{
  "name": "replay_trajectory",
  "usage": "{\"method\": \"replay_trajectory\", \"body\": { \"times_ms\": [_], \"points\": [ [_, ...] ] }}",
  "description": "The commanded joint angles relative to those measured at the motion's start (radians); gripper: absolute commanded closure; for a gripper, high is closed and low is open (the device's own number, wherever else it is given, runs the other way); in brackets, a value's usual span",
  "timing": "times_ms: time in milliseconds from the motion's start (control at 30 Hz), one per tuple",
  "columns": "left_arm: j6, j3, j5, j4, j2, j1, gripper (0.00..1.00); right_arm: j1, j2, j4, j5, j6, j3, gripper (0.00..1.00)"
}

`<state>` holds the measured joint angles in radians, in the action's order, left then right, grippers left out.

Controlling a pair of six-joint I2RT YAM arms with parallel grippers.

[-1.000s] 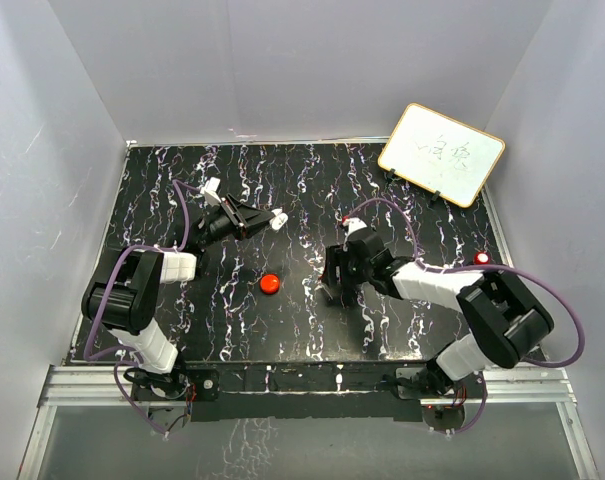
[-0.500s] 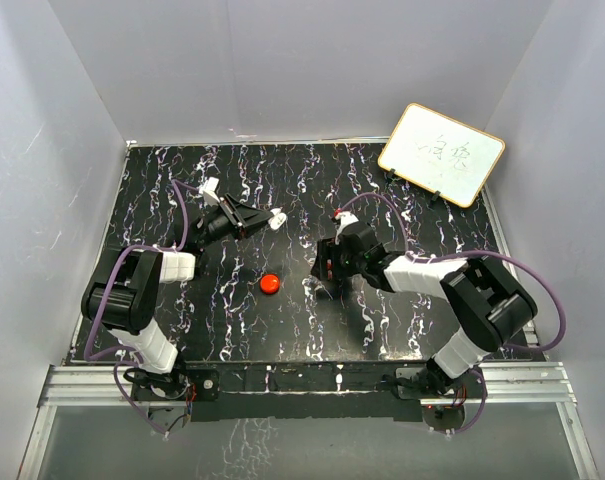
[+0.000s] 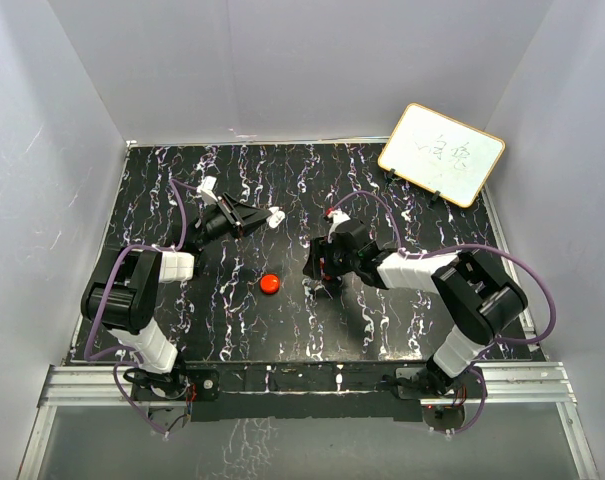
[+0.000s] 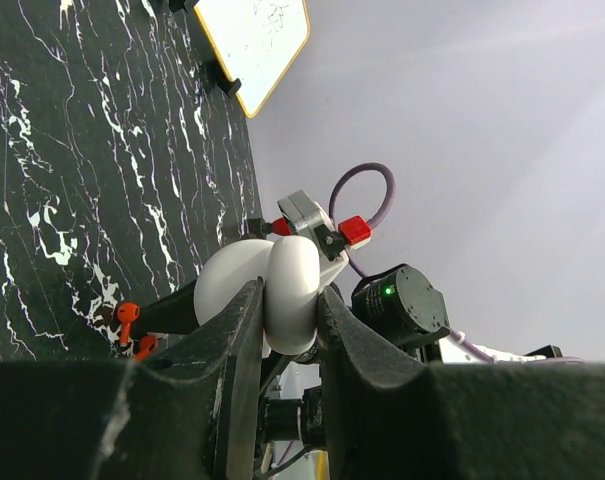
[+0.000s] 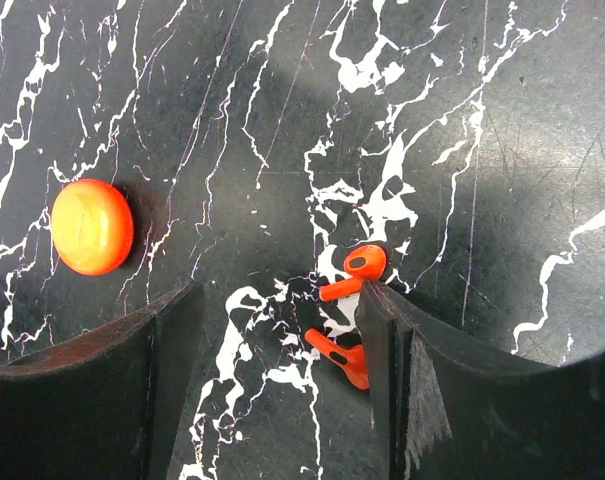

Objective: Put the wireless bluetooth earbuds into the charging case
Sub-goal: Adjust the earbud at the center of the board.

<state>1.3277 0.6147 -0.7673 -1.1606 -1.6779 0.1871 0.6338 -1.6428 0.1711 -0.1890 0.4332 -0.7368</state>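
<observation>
We find the right gripper with fingers spread. The two earbuds lie on the marbled table between them, close to one finger. The charging case lies near, outside the other finger. Left gripper fingers pinch a white rounded object.

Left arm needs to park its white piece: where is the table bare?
Bare: the table's back strip, left of the whiteboard, and the front strip near the arm bases. Crowded: the middle, where the charging case, both earbuds and the right end effector cluster.
</observation>
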Motion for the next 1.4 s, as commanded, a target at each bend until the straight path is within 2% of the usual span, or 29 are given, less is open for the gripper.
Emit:
{"method": "replay_trajectory", "body": {
  "times_ms": [0, 433, 1000, 1367],
  "points": [
    [0.001, -0.008, -0.014, -0.036, 0.009, -0.006, 1.0, 0.005, 0.012, -0.07, 0.03, 0.015, 0.012, 0.38],
    [0.005, -0.025, -0.009, -0.038, 0.013, -0.006, 1.0, 0.015, 0.109, -0.121, 0.052, 0.03, 0.069, 0.39],
    [0.017, -0.009, -0.023, -0.081, -0.015, -0.006, 1.0, 0.014, 0.123, -0.193, 0.233, -0.035, 0.051, 0.35],
    [0.027, -0.012, -0.02, -0.102, -0.032, -0.006, 1.0, 0.038, 0.174, -0.263, 0.332, -0.034, 0.107, 0.35]
  ]
}}
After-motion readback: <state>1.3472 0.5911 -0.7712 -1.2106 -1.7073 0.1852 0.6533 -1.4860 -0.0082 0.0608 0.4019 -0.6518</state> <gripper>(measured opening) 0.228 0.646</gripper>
